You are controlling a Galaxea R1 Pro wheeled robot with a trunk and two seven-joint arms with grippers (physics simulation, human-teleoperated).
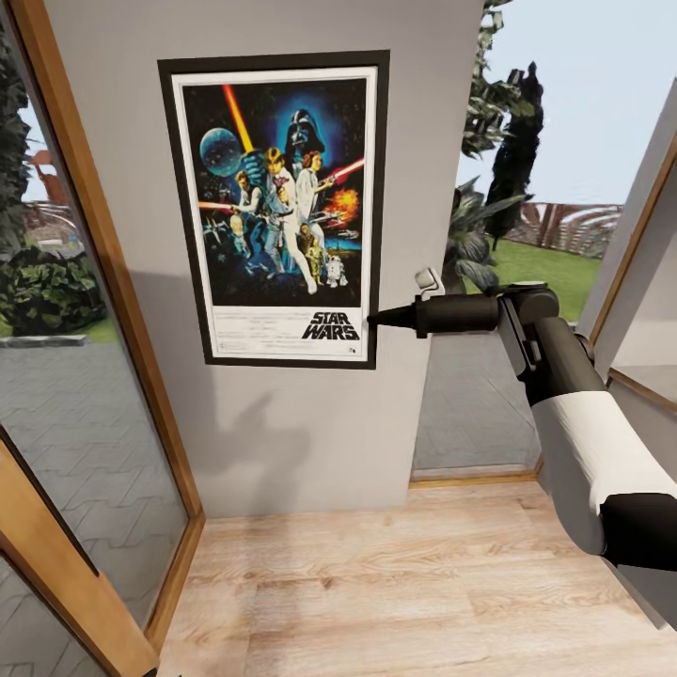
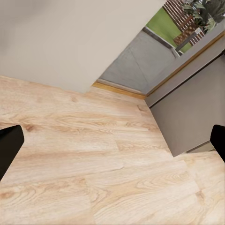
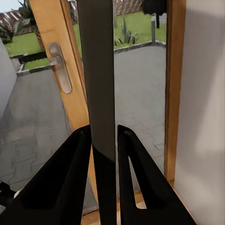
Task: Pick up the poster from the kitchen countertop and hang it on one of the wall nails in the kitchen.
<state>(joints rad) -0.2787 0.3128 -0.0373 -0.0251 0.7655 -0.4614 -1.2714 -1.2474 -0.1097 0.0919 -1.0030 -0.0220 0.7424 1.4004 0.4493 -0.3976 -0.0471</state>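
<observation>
R gripper fingers clamp poster edge-on; wood door w/ handle behind.

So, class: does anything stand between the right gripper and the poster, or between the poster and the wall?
Nothing visible does. The right gripper is shut on the poster at its right edge, and the poster is held in the air in front of the grey wall.

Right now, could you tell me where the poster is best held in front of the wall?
By the thin black frame edge at its lower right, approached from the right side. The poster is held up off the wall; the right hand is shut on that edge.
</observation>
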